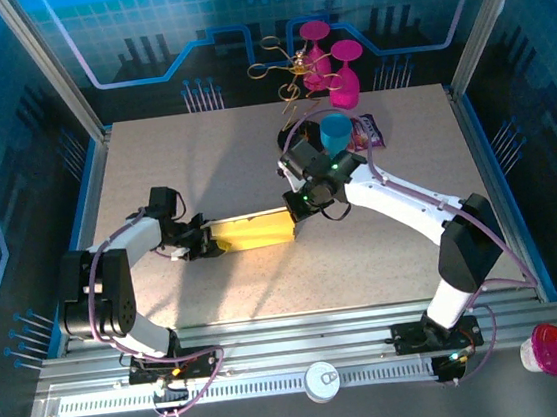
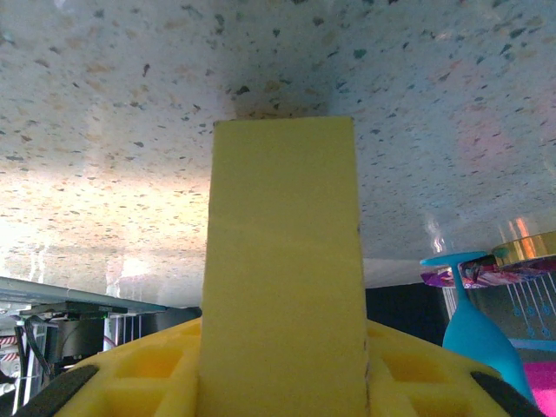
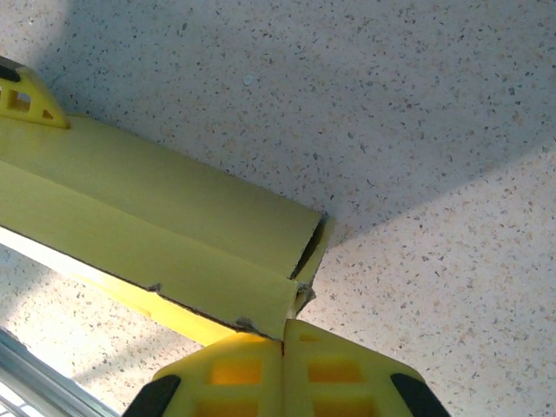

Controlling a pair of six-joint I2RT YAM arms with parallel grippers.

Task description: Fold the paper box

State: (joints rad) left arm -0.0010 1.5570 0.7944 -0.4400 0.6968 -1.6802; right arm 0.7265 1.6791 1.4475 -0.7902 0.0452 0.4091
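The paper box (image 1: 251, 232) is partly folded into a long yellow bar, held up over the middle of the table. My left gripper (image 1: 202, 242) is shut on its left end. In the left wrist view the box (image 2: 282, 261) runs straight out from between that gripper's yellow fingers (image 2: 148, 365). My right gripper (image 1: 294, 210) is at the box's right end. In the right wrist view the right gripper (image 3: 282, 347) has its fingers pressed together, tips against the near corner of the box (image 3: 174, 217), where a flap gapes slightly. One finger of the left gripper (image 3: 22, 95) shows at the box's far end.
A blue cup (image 1: 334, 130) and a purple packet (image 1: 371, 133) sit just behind the right arm. Pink glasses (image 1: 342, 80) and a gold wire stand (image 1: 288, 67) are at the back edge. A pink-lidded cup (image 1: 554, 348) rests on the front rail at right.
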